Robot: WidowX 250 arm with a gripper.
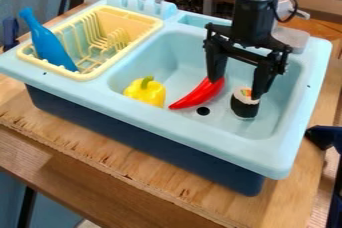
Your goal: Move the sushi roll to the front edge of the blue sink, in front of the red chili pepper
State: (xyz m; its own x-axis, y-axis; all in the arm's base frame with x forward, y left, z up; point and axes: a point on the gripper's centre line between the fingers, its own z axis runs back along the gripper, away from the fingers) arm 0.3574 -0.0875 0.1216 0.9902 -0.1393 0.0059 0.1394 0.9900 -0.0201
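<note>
Wooden table [160, 197], one, under one toy sink [150, 117]. Left to right: one blue bottle [48, 44] leaning in one yellow rack [81, 76]; then, in the basin, one yellow pepper [145, 92], one red chili [199, 95], one sushi roll [245, 108]. The gripper [235, 88] hangs down, open, fingertips at chili and roll, partly hiding both; contact is unclear. The arm's top is cut off.

The pepper [145, 91] is yellow, the chili [199, 95] red, the bottle [48, 41] blue.
</note>
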